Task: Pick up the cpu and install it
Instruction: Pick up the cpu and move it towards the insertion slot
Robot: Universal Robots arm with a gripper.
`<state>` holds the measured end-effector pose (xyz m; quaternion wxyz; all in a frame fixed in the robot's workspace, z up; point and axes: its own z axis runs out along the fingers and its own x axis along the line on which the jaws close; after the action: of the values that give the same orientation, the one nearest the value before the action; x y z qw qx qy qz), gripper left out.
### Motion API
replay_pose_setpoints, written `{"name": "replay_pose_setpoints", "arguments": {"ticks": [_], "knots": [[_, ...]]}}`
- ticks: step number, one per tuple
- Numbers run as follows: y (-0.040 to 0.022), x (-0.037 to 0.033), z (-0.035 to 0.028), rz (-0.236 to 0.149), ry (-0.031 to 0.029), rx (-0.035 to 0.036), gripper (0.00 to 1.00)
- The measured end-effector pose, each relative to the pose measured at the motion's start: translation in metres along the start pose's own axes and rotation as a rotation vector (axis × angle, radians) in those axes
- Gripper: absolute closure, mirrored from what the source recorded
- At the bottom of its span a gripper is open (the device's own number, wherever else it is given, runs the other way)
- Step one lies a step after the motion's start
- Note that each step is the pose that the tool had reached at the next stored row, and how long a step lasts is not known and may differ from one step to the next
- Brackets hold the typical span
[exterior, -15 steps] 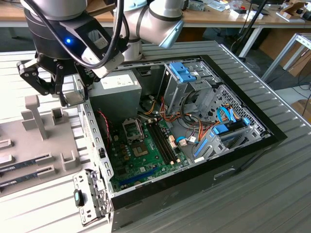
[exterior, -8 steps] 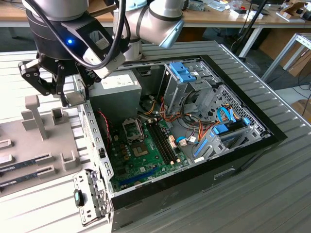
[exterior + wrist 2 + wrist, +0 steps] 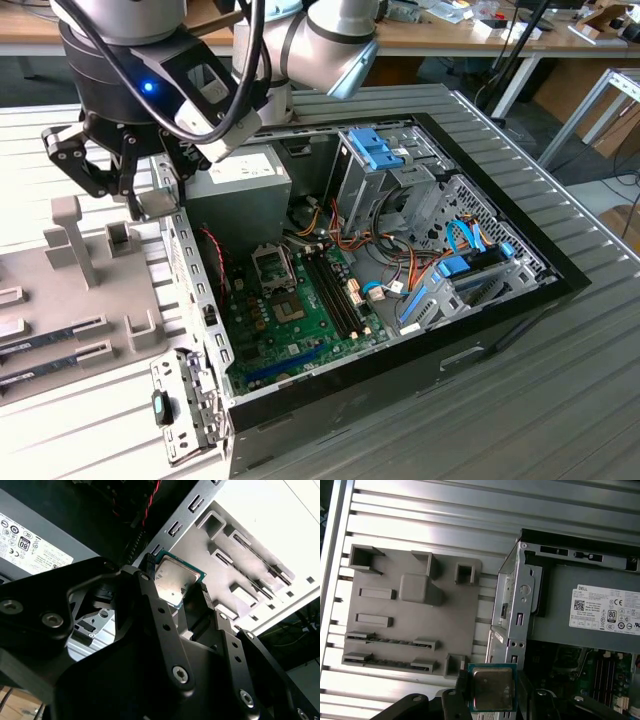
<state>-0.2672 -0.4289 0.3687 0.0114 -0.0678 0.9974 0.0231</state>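
Picking up is done: the tool [image 3: 176,580] is clamped on the cpu [image 3: 492,688] by two opposite edges, holding it in the air over the side wall of the open computer case [image 3: 400,385], beside the grey tray [image 3: 410,625]. The socket [image 3: 272,265] on the board looks unfilled, so installing remains.

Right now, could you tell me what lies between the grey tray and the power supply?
In the first wrist view, the case's metal wall stands between the grey tray and the power supply.

Silvery-grey, green-rimmed cpu [image 3: 492,688]; black tool [image 3: 491,692]
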Motion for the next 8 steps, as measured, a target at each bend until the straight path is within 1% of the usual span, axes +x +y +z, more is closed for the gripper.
{"name": "replay_pose_setpoints", "arguments": {"ticks": [8], "knots": [[-0.0005, -0.0022, 0.0007, 0.000, 0.0000, 0.0000, 0.53]]}}
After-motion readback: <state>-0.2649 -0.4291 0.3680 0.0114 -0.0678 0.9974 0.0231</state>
